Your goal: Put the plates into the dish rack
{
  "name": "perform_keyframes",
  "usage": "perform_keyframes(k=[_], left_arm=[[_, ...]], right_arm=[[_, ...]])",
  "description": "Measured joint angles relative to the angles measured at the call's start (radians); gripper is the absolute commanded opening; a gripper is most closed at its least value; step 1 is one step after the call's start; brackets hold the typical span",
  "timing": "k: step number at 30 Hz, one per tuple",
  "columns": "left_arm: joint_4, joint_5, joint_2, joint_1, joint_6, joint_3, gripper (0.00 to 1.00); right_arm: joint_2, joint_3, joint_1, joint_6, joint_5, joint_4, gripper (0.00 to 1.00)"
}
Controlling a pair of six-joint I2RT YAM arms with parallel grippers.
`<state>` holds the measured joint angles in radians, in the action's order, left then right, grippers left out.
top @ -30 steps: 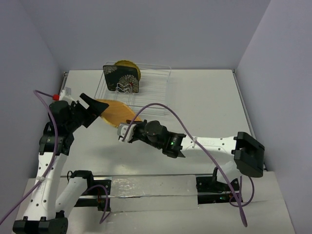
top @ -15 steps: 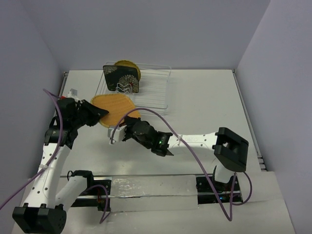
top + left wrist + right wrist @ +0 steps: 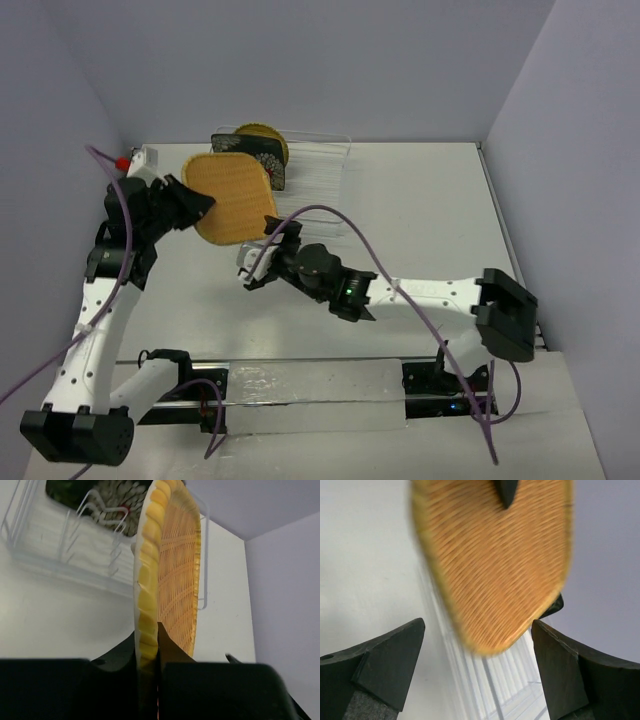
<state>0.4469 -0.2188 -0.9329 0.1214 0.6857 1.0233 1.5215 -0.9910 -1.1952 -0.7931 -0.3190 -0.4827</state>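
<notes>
Bamboo plate [image 3: 234,198]: held off the tabletop [image 3: 420,215] at the dish rack's [image 3: 310,180] 7 o'clock corner. It is tipped up, with its woven face toward the top camera. In the left wrist view it is edge-on [image 3: 172,565], and its long axis runs straight out from the grip toward the rack [image 3: 70,550].

Left end effector [image 3: 200,203]: clamped narrow on the plate's rim at its 9 o'clock side, one finger on each face [image 3: 172,652].

Right end effector [image 3: 258,255]: jaws wide and holding nothing, at the plate's 5 o'clock and apart from it. Its own camera shows the plate [image 3: 495,555] between and beyond the two spread fingers [image 3: 390,665].

Black plate [image 3: 262,162] and yellow plate [image 3: 263,135]: upright in the rack's 10 o'clock end.

Change from one second ago: the plate then was already held well off the tabletop, a little lower and tilted. The right end effector pinched its 5 o'clock edge and the left stood wide beside it. The grip has passed from right to left, and the plate is raised a little and turned up.
</notes>
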Motion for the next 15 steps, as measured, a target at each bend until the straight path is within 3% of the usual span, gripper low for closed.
perform_keyframes(k=[6, 9, 11, 15], left_arm=[[-0.124, -0.117, -0.333, 0.001, -0.275, 0.401, 0.0], [-0.119, -0.2, -0.493, 0.001, -0.52, 0.634, 0.0], [-0.11, -0.25, -0.545, 0.002, -0.727, 0.709, 0.0], [-0.029, -0.292, -0.556, 0.008, -1.107, 0.709, 0.0]], right_arm=[[-0.296, 0.097, 0.04, 0.183, 0.172, 0.126, 1.0], [-0.442, 0.157, 0.117, 0.264, 0.263, 0.17, 1.0], [-0.524, 0.19, 0.193, 0.31, 0.306, 0.193, 1.0], [-0.62, 0.215, 0.328, 0.374, 0.319, 0.245, 1.0]])
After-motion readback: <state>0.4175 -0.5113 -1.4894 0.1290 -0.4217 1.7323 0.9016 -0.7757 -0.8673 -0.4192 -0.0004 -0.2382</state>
